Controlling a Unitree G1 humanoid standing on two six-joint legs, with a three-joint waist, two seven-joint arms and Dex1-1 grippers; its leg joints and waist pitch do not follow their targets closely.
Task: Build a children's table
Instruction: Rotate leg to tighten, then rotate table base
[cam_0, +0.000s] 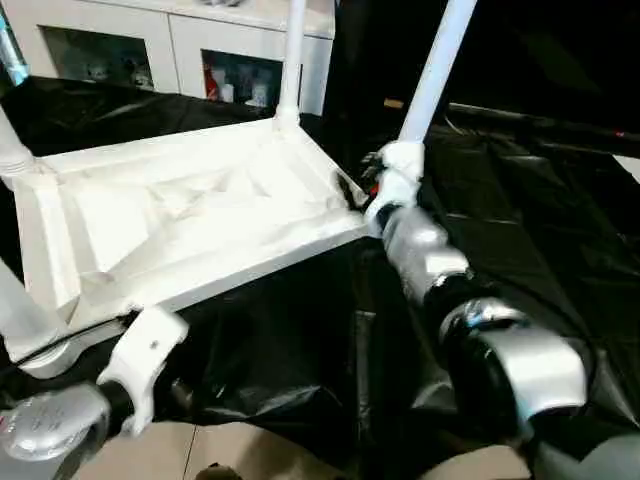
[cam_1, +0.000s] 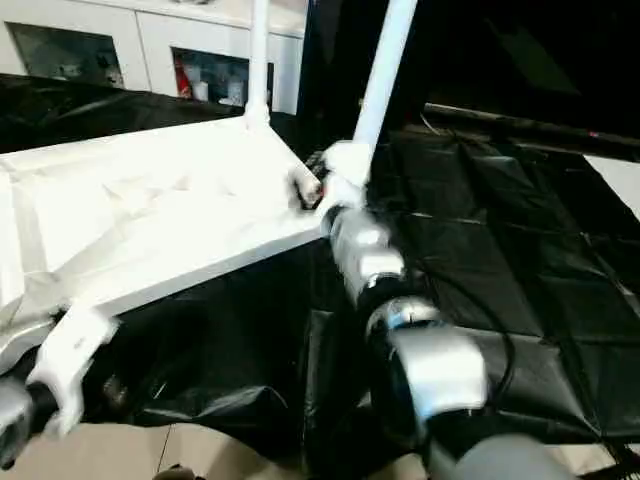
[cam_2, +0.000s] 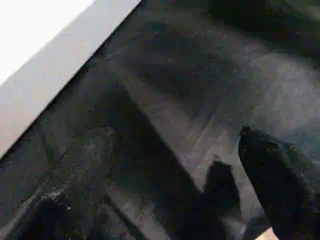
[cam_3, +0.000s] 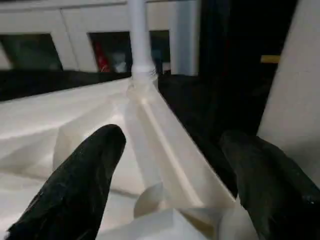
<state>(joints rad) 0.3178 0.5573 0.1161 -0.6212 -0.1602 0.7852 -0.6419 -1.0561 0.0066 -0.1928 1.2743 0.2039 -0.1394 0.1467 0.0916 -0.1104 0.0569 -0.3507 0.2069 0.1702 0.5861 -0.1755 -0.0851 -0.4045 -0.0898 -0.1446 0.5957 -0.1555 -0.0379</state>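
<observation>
The children's table lies upside down on a black sheet, its ribbed white underside (cam_0: 190, 215) facing up. White legs stand up from its corners: one at the far corner (cam_0: 293, 60), one at the near right corner (cam_0: 437, 70), and others at the left (cam_0: 20, 310). My right gripper (cam_3: 172, 135) is open at the near right corner, fingers (cam_3: 85, 180) spread on either side of the corner rim, and the leg (cam_3: 295, 100) stands just beside it. My left gripper (cam_2: 175, 140) is open low over the sheet, below the table's front edge (cam_2: 45, 80), holding nothing.
A white cabinet with glass doors (cam_0: 180, 40) stands behind the table. The black sheet (cam_0: 540, 200) spreads wide to the right. Pale floor (cam_0: 200, 450) shows at the near edge, below my left forearm (cam_0: 50, 425).
</observation>
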